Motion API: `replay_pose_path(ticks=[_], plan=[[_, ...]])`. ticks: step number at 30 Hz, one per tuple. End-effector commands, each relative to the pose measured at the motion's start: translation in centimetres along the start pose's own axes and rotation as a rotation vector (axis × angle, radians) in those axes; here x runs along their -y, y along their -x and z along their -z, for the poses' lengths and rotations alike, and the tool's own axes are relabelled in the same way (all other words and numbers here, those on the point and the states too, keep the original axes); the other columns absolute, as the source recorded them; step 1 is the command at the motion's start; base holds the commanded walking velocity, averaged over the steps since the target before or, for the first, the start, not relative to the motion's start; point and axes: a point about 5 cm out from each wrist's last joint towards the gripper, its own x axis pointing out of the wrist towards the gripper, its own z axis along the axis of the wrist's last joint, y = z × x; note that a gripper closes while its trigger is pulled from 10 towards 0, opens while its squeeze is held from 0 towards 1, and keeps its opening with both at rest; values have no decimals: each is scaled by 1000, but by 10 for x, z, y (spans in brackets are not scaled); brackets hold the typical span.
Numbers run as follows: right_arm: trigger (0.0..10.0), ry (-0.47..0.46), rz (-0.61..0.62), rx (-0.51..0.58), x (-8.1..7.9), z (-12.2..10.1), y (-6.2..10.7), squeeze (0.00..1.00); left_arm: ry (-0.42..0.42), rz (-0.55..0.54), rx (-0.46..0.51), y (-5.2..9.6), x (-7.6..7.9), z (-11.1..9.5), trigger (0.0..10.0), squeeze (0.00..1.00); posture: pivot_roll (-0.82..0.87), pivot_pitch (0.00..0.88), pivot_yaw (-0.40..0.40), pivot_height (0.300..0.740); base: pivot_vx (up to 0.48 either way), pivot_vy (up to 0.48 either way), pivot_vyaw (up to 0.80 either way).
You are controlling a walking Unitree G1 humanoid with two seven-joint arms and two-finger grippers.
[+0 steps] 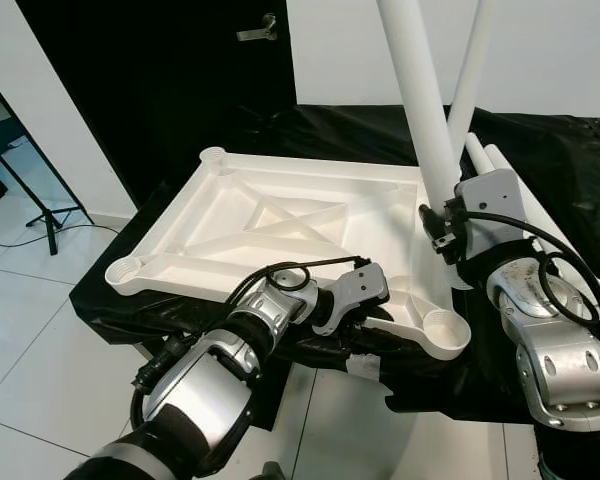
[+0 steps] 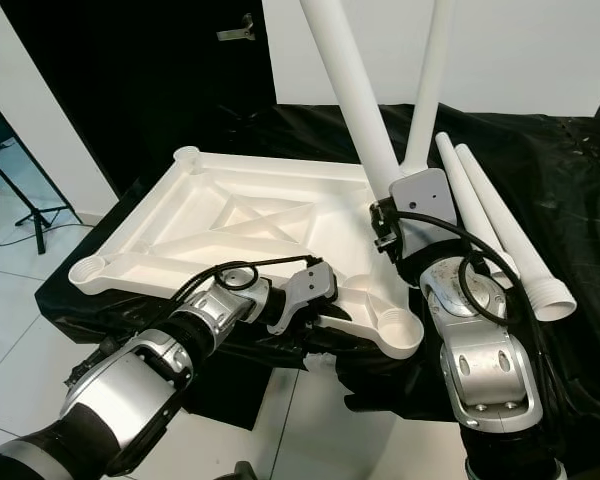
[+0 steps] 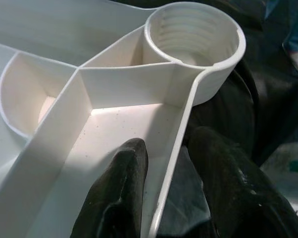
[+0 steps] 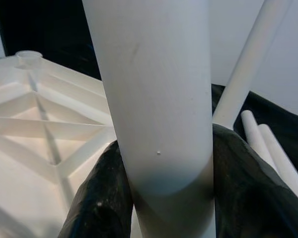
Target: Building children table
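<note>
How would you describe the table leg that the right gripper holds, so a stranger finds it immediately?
On the black-covered surface lies an upturned white tabletop. Over its right edge, the right gripper clamps a thick white leg that tilts up out of frame. Unlike the thinner-looking upright leg behind and the two spare legs lying flat, it is gripped.

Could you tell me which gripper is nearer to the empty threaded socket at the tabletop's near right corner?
Left. The left gripper straddles the tabletop's rim right beside that socket; the right gripper holds a leg farther back.
</note>
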Motion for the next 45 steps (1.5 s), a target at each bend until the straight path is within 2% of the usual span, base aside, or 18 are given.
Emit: replay_pose_path(ticks=[1, 5, 6, 7, 8, 9, 15, 16, 17, 18, 27, 32, 33, 36, 37, 39, 44, 45], plan=[[10000, -13, -2, 37, 0, -5, 2, 0, 52, -671, -38, 7, -28, 11, 7569, 0, 25, 0, 97, 740, 0, 0, 0], [10000, -27, -4, 38, -1, -5, 4, 0, 70, -686, -24, 6, -29, 8, 7373, 0, 25, 0, 98, 740, 0, 0, 0], [10000, -41, -3, 38, -1, -3, 6, 0, 83, -692, 0, 3, -29, 4, 6588, 0, 24, 0, 98, 740, 0, 0, 0], [10000, -41, -3, 38, -1, -3, 6, 0, 83, -692, 0, 3, -29, 4, 6588, 0, 24, 0, 98, 740, 0, 0, 0], [10000, -50, -4, 38, -1, -2, 7, 0, 91, -689, 28, 1, -29, 1, 4784, 0, 21, 0, 98, 740, 0, 0, 0], [10000, -54, -4, 38, -1, -1, 8, 0, 91, -689, 43, 0, -28, -1, 0, 0, 23, 0, 95, 740, 0, 0, 0], [10000, -56, -4, 40, 0, -1, 8, 0, 75, -700, 41, 1, -28, 1, 0, 0, 27, 0, 92, 740, 0, 0, 0], [10000, -56, -3, 41, 0, 0, 8, 0, 72, -717, 28, 3, -29, 3, 4980, 0, 33, 0, 86, 740, 0, 0, 0], [10000, -57, -1, 42, 1, 0, 8, 0, 70, -728, 19, 4, -30, 5, 6627, 0, 33, 0, 86, 740, 0, 0, 0], [10000, -58, -1, 42, 1, 0, 9, 0, 72, -734, 15, 4, -30, 5, 10000, 0, 35, 0, 83, 740, 0, 0, 0], [10000, -70, 4, 42, 0, 4, 13, 0, 54, -736, 1, 8, -30, 10, 10000, 0, 31, 0, 81, 740, 0, 0, 0], [10000, -93, 19, 21, -1, 21, 19, 0, 27, -641, 78, 4, -23, 8, 10000, 0, 26, 0, 80, 740, 0, 0, 0], [10000, -110, 24, 10, -2, 28, 22, 0, 20, -592, 112, 3, -20, 6, 10000, 0, 26, 0, 80, 740, 0, 0, 0], [10000, -122, 27, 4, -2, 33, 23, 0, 15, -561, 132, 3, -18, 6, 10000, 0, 26, 0, 80, 740, 0, 0, 0], [10000, -144, 31, 0, -4, 41, 26, 0, 12, -496, 174, 3, -14, 5, 10000, 0, 30, 0, 79, 740, 0, 0, 0], [10000, -159, 34, -1, -5, 46, 28, 0, 11, -457, 199, 3, -12, 5, 10000, 0, 31, 0, 80, 740, 0, 0, 0], [10000, -175, 34, -2, -6, 54, 30, 0, 12, -422, 232, 5, -10, 4, 10000, 0, 36, 0, 79, 740, 0, 0, 0], [10000, -209, 30, -10, -9, 64, 36, 0, 28, -394, 287, 8, -9, 1, 10000, 0, 41, 0, 79, 740, 0, 0, 0]])
